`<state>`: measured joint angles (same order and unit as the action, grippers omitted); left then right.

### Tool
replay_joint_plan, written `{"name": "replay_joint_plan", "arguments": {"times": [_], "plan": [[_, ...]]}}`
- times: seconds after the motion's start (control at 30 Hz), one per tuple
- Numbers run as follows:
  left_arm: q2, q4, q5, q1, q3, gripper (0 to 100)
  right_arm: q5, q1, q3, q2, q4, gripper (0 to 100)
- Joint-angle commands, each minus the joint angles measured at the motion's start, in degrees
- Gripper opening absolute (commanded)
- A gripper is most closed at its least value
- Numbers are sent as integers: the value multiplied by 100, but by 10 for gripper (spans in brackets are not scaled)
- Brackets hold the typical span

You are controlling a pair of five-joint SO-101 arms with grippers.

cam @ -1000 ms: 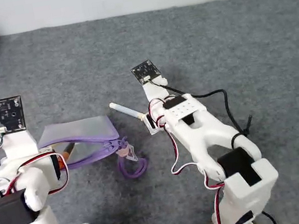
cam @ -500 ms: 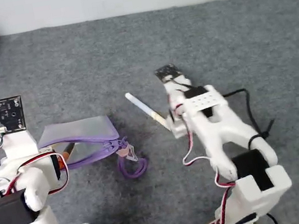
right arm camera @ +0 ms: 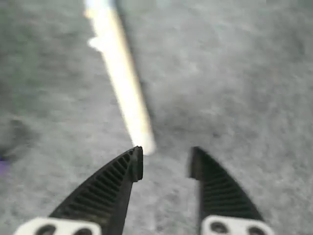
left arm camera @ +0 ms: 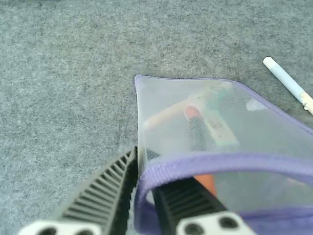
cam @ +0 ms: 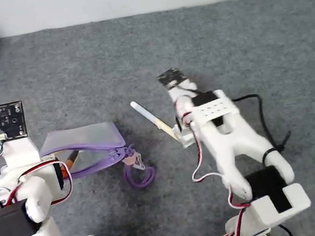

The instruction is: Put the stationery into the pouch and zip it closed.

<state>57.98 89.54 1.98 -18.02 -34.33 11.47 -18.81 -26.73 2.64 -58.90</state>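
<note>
Since a second ago the right arm has swung to the right, away from the pouch (cam: 86, 140), and then come back a little. The pen (cam: 153, 120) has gone with it and now lies farther from the pouch, at a steeper slant. The left arm and the pouch have not moved.

The right arm stretches forward over the grey carpet (cam: 252, 37), with the right gripper (right arm camera: 166, 164) low at the near end of the pen. Its jaws stand a little apart with nothing between them. The pen's end lies just at the tip of one jaw; I cannot tell if it touches.

The left arm is at the pouch's left end. The left gripper (left arm camera: 144, 171) is closed tight on the purple rim of the open mouth. The pouch lies on the carpet, and some stationery shows through its clear side.
</note>
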Motion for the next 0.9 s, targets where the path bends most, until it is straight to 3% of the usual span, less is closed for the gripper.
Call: {"name": "replay_joint_plan", "arguments": {"times": [0.0, 0.27, 0.43, 0.47, 0.57, 0.87], "plan": [[35, -88, 44, -18, 40, 13, 26, -426, 97, -277, 154, 238], [35, -79, 44, -18, 31, 13, -369, -593, 141, 585, 1015, 227], [35, -79, 44, -18, 31, 13, -369, -541, 141, 971, 998, 9], [35, -79, 44, -18, 31, 13, -369, -488, 132, 936, 989, 4], [35, -79, 44, -18, 31, 13, -334, -277, 35, 655, 884, 11], [35, -79, 44, -18, 31, 13, 747, 673, -1108, -1209, -224, 7]]}}
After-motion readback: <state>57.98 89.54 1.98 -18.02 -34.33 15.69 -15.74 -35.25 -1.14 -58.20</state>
